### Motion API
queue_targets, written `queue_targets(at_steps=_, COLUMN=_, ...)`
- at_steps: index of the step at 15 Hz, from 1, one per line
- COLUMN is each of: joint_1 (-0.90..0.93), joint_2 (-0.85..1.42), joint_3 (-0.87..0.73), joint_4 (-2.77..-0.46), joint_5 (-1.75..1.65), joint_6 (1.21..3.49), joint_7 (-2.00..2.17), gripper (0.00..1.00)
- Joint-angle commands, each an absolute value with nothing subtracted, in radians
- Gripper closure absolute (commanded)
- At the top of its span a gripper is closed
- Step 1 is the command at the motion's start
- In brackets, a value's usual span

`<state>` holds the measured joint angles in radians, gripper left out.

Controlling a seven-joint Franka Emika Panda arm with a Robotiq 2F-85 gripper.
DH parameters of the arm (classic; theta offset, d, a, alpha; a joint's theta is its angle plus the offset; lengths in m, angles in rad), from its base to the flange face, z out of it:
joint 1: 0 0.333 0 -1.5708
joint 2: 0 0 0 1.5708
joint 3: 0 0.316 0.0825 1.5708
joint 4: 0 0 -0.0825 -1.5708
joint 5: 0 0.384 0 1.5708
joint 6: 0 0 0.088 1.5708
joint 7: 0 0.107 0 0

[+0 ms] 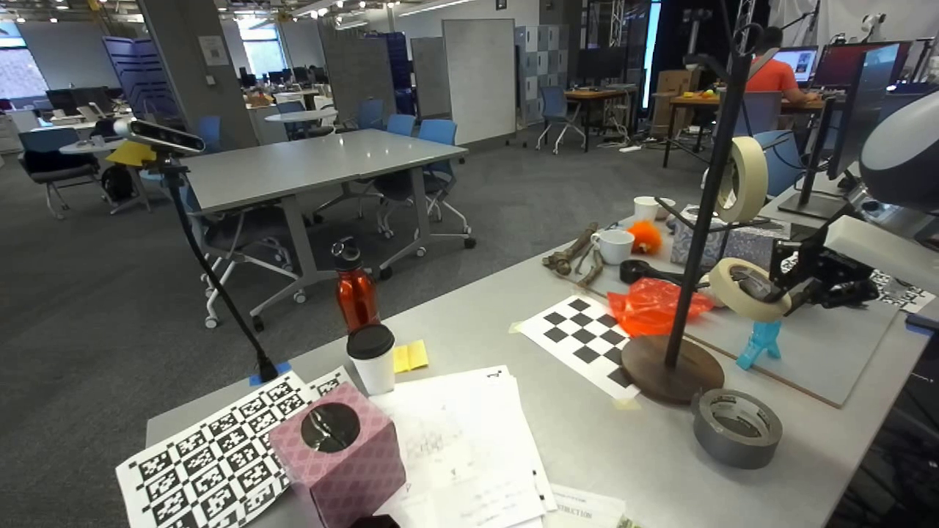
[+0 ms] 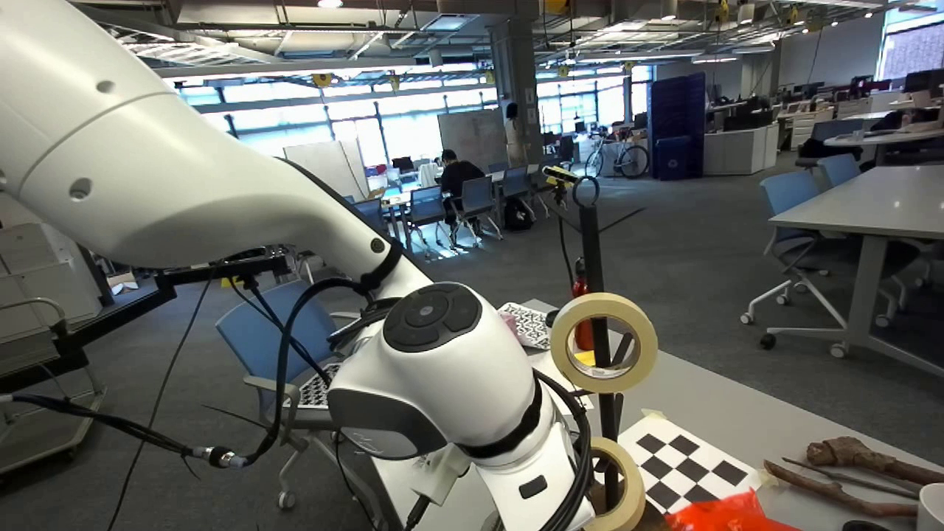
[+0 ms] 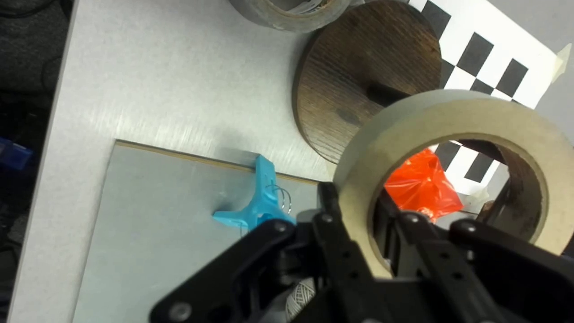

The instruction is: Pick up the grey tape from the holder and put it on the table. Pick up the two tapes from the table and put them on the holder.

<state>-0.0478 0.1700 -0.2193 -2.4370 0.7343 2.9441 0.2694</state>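
Checkerboard [image 1: 576, 337] sits left of the holder [image 1: 697, 246] in an exterior view; red plastic [image 1: 653, 304] just behind the holder. Grey tape [image 1: 735, 451] is off, lying on the table [image 1: 616, 447] just beside the holder; touching its base or not, can't tell. Upper cream tape [image 1: 753, 180] is up on the holder, right side. Lower cream tape [image 3: 475, 115], also right of the holder, is pinched through its wall by the gripper [image 3: 357, 195], one jaw inside the hole, one outside. Can't tell if it's hooked on the holder.

Probably the last placement. Letting go before it catches could drop the roll, maybe onto the blue clamp [image 1: 763, 339] right of the holder. One-sided pinch may let it swivel and miss. Pushing too hard could tip the holder or jolt the upper roll off.
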Motion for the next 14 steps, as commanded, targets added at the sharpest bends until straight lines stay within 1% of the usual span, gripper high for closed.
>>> queue_targets(at_steps=1, joint_1=-0.057, joint_2=0.193, joint_3=-0.212, joint_4=-2.399, joint_5=0.751, joint_6=2.912, joint_7=0.262, gripper=0.49)
queue_targets(at_steps=3, joint_1=-0.057, joint_2=0.196, joint_3=-0.212, joint_4=-2.395, joint_5=0.751, joint_6=2.910, joint_7=0.263, gripper=0.35)
queue_targets(at_steps=6, joint_1=-0.058, joint_2=0.197, joint_3=-0.213, joint_4=-2.393, joint_5=0.749, joint_6=2.909, joint_7=0.263, gripper=0.11)
queue_targets(at_steps=8, joint_1=-0.056, joint_2=0.191, joint_3=-0.217, joint_4=-2.397, joint_5=0.741, joint_6=2.908, joint_7=0.268, gripper=0.00)
queue_targets(at_steps=14, joint_1=-0.087, joint_2=0.155, joint_3=-0.214, joint_4=-2.453, joint_5=0.604, joint_6=2.913, joint_7=0.337, gripper=0.00)
